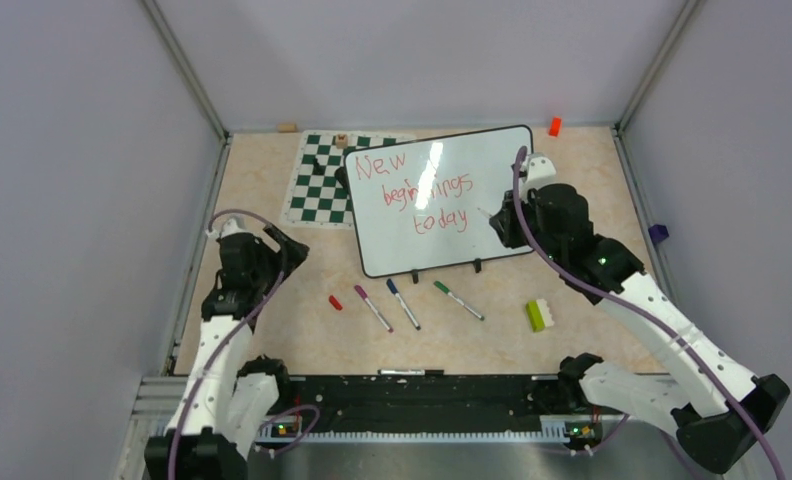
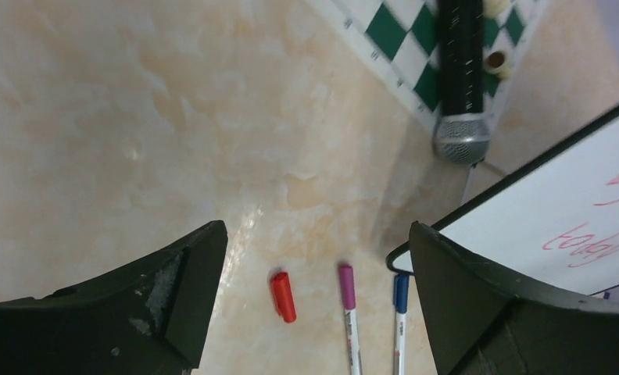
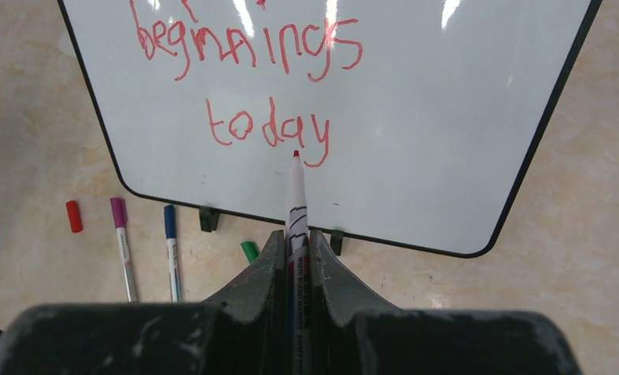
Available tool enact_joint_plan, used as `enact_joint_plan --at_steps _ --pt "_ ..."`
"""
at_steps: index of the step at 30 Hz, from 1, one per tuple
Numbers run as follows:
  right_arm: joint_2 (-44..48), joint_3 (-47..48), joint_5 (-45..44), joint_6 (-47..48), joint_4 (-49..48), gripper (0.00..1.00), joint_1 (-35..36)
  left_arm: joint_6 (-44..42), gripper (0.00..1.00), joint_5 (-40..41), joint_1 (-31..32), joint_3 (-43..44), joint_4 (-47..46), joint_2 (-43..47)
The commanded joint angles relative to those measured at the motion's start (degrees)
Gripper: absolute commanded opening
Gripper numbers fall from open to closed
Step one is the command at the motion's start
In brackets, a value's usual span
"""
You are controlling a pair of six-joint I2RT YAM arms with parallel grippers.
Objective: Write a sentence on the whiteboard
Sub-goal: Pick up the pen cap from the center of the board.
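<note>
Whiteboard (image 1: 492,205), glossy, black-framed and round-cornered, is being shown mid-table, its left edge overlapping the chess mat (image 1: 317,185). The sentence (image 1: 424,190), in red handwriting, is being read as "New beginnings today". A red marker (image 3: 295,191) is being clamped by the right gripper (image 3: 295,244). The left gripper (image 2: 314,238) is being held wide apart and empty.

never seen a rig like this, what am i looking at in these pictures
These are two robot arms bolted to a table. One picture looks down from above; the other two come from a camera on each wrist, so the dark shapes are that arm's own fingers. The right gripper is shut on a red marker, aimed at a whiteboard bearing the sentence "New beginnings today". The left gripper is open, empty. Also there: a purple marker, a blue marker, a green marker, a red cap, a chessboard mat, a block.
</note>
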State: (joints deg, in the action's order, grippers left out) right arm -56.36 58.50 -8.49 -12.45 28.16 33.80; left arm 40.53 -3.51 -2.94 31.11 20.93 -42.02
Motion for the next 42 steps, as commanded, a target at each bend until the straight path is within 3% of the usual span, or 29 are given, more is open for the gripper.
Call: enact_joint_plan --at_steps 1,10,12,15,22,38,40,42 --pt "2.5 1.1 -0.8 0.4 0.3 0.0 -0.9 9.3 0.9 -4.7 1.7 2.8 8.8 -9.8" --pt "1.7 0.5 -0.4 -0.4 -0.4 0.0 -0.9 19.0 0.79 4.9 13.1 5.9 15.1 -16.2" --pt "1.5 0.3 -0.1 -0.7 -0.7 0.0 -0.9 19.9 0.72 6.2 14.6 6.3 15.7 -18.9" --pt "1.3 0.0 0.0 -0.9 -1.0 0.0 -0.9 20.6 0.55 8.2 15.8 7.9 17.0 -23.9" --pt "1.6 0.1 -0.8 -1.1 -1.2 0.0 -1.0 21.6 0.55 10.4 17.8 14.0 20.8 -31.6" --pt "1.6 -0.2 -0.9 -1.8 -2.3 0.0 -0.9 24.3 0.54 7.4 20.2 13.2 18.6 -40.1" --pt "1.7 -0.3 -0.7 -1.9 -2.7 0.0 -0.9 24.5 0.48 7.5 20.9 13.4 18.9 -41.6" --pt "1.6 -0.3 -0.6 -2.1 -2.7 0.0 -0.9 25.0 0.34 8.1 21.0 13.6 19.5 -42.5"
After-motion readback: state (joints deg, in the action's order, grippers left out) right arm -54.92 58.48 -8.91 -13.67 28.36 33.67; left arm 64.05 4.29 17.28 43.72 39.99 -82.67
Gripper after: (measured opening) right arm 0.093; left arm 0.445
